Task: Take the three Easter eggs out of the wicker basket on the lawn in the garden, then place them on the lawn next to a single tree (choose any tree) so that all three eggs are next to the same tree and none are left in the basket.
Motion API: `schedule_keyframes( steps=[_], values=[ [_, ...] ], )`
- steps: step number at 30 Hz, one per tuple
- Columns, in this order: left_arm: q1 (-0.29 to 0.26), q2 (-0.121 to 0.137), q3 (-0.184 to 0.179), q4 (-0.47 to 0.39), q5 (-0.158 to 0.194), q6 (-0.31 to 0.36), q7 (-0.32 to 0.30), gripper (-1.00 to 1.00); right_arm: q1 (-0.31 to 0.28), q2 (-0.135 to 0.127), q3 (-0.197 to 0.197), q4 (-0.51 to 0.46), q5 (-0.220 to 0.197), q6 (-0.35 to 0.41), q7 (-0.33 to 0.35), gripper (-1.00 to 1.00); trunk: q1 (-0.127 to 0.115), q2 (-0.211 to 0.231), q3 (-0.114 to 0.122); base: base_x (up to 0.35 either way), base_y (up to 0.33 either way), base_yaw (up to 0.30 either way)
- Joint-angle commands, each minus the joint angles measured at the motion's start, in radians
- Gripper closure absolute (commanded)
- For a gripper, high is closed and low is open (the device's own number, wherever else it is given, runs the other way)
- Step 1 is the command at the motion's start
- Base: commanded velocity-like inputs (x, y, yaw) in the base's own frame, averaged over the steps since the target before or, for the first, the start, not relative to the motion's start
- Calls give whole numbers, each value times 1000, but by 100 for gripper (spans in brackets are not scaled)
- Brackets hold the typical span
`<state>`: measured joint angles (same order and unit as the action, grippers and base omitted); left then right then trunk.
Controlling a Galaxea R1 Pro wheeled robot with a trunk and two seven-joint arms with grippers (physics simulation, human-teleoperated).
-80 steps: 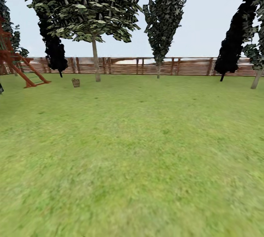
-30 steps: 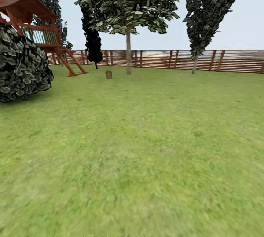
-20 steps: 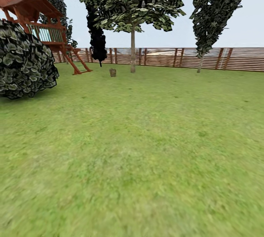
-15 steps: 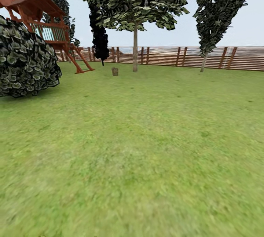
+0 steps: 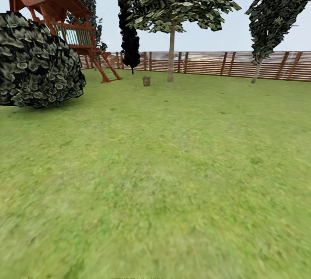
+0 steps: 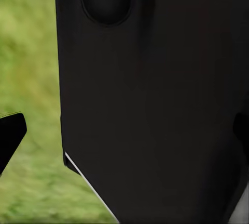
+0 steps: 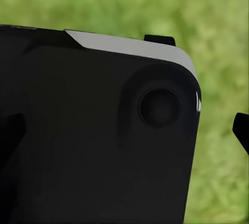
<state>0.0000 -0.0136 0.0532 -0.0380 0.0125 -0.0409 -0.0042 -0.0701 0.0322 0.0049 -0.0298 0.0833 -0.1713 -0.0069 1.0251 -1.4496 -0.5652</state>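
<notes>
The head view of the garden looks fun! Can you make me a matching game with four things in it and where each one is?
Things:
1. wicker basket
2. round bush
3. wooden playhouse
4. fence

Places:
A. along the far edge of the lawn
B. near the camera, at the picture's left
C. on the grass just left of the broad tree's trunk
D. on stilts behind the bush, with a ladder down to the grass

Pairs: 1-C, 2-B, 3-D, 4-A
</notes>
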Motion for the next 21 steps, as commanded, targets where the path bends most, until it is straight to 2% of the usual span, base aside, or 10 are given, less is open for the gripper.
schedule_keyframes(
  steps=[1, 13, 21],
  values=[
    [0, 0, 5, 0, 1, -2, 0, -100, 0, 0, 0, 1, 9, -3, -1, -100, 0, 0, -2, 0, 0, 203],
    [0, 0, 5, 0, 1, -2, 0, -100, 0, -4, -2, 1, 8, -3, 0, -100, 0, 0, -17, 0, 0, 196],
    [0, 0, 5, 0, 1, -2, 0, -100, 0, -10, 4, 0, 16, -2, 5, -100, 0, 0, -18, 0, 0, 26]
  ],
)
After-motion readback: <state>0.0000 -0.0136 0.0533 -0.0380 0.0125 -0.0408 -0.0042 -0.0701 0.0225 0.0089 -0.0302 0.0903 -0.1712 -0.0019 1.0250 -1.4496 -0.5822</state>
